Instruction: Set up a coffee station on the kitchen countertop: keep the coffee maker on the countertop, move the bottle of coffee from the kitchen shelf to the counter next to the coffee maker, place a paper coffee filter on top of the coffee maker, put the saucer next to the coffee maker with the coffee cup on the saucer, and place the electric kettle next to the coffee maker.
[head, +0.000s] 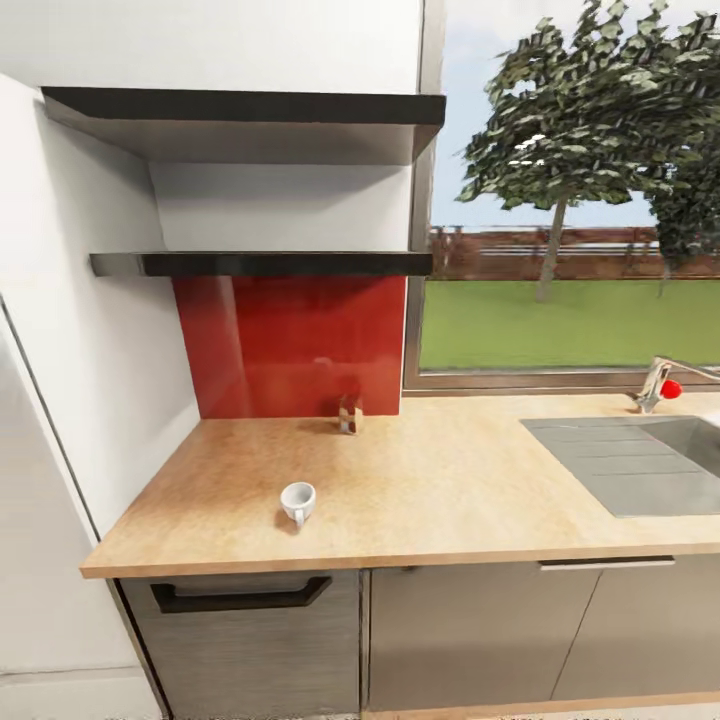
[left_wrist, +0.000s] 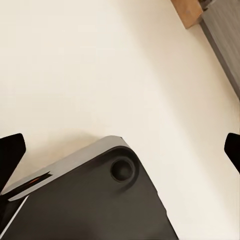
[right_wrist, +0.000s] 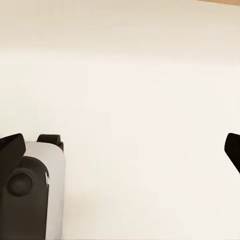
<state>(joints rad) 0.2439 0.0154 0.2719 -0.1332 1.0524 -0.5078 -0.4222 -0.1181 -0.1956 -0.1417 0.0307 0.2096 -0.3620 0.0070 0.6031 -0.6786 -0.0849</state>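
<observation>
The coffee cup (head: 298, 500), small and white, stands alone on the kitchen countertop (head: 430, 490) near its front left. A small brown jar-like thing, apparently the bottle of coffee (head: 350, 413), sits on the counter against the red backsplash. Two black kitchen shelf boards (head: 260, 264) hang above, and nothing shows on them. The coffee maker, paper filter, saucer and electric kettle are out of view. My left gripper (left_wrist: 120, 150) and right gripper (right_wrist: 120, 150) hang open over pale floor, far from the counter, with nothing between their black fingertips (left_wrist: 11, 150).
A steel sink (head: 640, 460) with a tap (head: 655, 385) fills the counter's right end below a window. Grey cabinet fronts (head: 470, 630) and a handled drawer (head: 240, 595) lie under the worktop. A white wall panel (head: 60, 400) borders the left. My own dark base (left_wrist: 100, 200) shows below the left gripper.
</observation>
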